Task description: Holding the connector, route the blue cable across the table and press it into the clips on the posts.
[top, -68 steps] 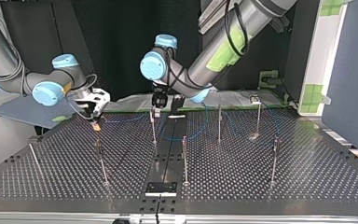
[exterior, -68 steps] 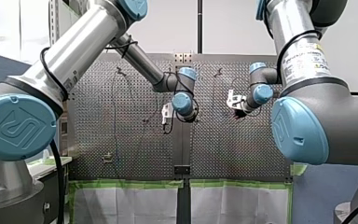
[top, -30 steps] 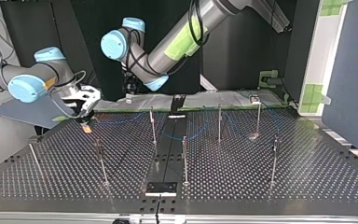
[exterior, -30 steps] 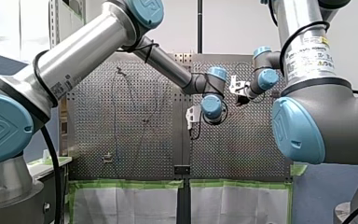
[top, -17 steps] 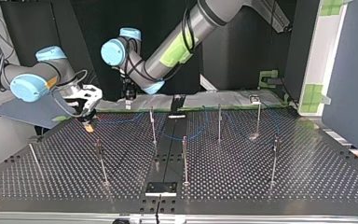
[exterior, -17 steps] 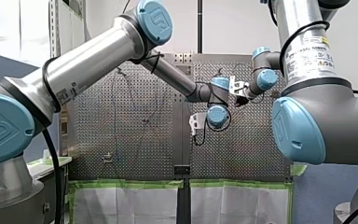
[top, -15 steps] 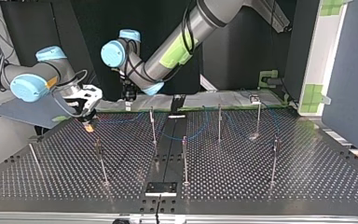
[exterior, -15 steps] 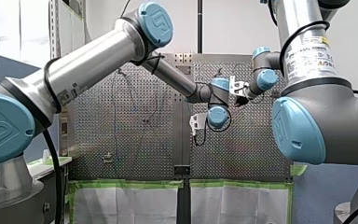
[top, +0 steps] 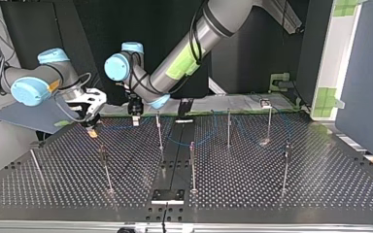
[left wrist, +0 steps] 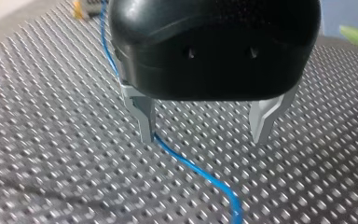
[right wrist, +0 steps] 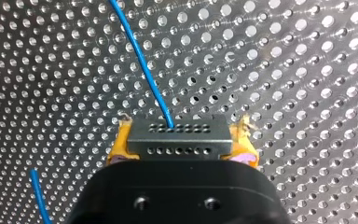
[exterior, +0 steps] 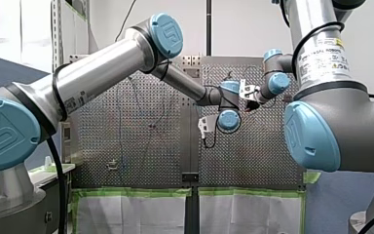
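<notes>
My right gripper (right wrist: 182, 148) is shut, its yellow pads (right wrist: 121, 144) clamping the grey connector (right wrist: 179, 132). The blue cable (right wrist: 142, 61) leaves the connector's face and runs off over the perforated table. In the top view this gripper (top: 92, 128) hangs low at the left. My left gripper (left wrist: 205, 137) is open just above the table, and the blue cable (left wrist: 186, 161) passes right against the inner side of one metal finger (left wrist: 142, 116). In the top view it (top: 135, 118) stands left of the nearest post (top: 159, 131).
Several thin posts stand across the table, among them a middle post (top: 192, 165), a back post (top: 228, 127) and a post (top: 285, 165) at the top view's right. Slack blue cable loops between the back posts. A small plate (top: 167, 195) sits at the near edge.
My left arm has swung toward the top view's left and come down, bringing its open fingers low over the cable. My right gripper has risen with the connector.
</notes>
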Controlling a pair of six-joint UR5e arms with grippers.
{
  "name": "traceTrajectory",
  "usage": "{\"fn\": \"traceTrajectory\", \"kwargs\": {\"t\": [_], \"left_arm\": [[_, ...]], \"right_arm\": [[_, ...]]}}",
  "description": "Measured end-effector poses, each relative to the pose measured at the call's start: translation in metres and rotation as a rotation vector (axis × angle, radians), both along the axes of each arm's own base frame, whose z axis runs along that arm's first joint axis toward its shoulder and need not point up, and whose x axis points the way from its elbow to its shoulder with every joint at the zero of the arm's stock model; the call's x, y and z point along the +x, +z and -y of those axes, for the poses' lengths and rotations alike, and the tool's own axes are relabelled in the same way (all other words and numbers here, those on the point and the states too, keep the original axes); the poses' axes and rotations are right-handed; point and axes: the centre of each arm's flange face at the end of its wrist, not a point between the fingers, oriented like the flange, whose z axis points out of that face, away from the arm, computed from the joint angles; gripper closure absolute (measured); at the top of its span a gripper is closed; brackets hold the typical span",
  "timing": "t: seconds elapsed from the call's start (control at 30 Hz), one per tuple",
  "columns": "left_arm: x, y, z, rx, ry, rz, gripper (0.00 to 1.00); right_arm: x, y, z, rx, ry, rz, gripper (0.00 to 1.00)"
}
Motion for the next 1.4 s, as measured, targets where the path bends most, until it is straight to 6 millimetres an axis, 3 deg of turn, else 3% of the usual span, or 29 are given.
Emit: {"fn": "traceTrajectory", "kwargs": {"t": [0.2,0.37,0.6,0.87,0.9,0.93,1.0,1.03,1.1,1.13,1.2,1.4], "left_arm": [[0.023,-0.015,-0.007,-0.005,0.068,0.009,0.0],[0.035,-0.006,-0.008,-0.03,0.117,0.034,0.0],[0.041,0.015,0.002,-0.08,0.113,0.073,0.0],[0.035,0.003,0.002,-0.08,0.084,0.053,0.0],[0.034,0.003,0.002,-0.079,0.082,0.051,0.13],[0.034,0.002,0.002,-0.078,0.08,0.048,0.13],[0.033,0.002,0.003,-0.075,0.074,0.044,0.42],[0.032,0.001,0.003,-0.074,0.071,0.042,0.42],[0.031,0.001,0.004,-0.07,0.064,0.037,0.77],[0.031,0.001,0.004,-0.068,0.062,0.036,0.77],[0.029,0.001,0.005,-0.067,0.058,0.034,1.0],[0.026,0.003,0.008,-0.075,0.053,0.031,1.0]], "right_arm": [[-0.001,0.0,0.001,-0.001,-0.002,0.0,1.0],[-0.003,0.001,0.002,-0.003,-0.006,0.001,1.0],[-0.005,0.001,0.003,-0.006,-0.01,0.002,1.0],[-0.005,0.001,0.004,-0.008,-0.01,0.002,1.0],[-0.005,0.001,0.004,-0.008,-0.008,0.002,1.0],[-0.005,0.002,0.004,-0.009,-0.007,0.003,1.0],[-0.004,0.002,0.004,-0.009,-0.004,0.004,1.0],[-0.004,0.002,0.004,-0.01,-0.003,0.005,1.0],[-0.004,0.003,0.004,-0.01,-0.002,0.006,1.0],[-0.004,0.003,0.004,-0.011,-0.001,0.006,1.0],[-0.004,0.004,0.004,-0.012,-0.001,0.006,1.0],[-0.004,0.004,0.005,-0.011,0.002,0.008,1.0]]}}
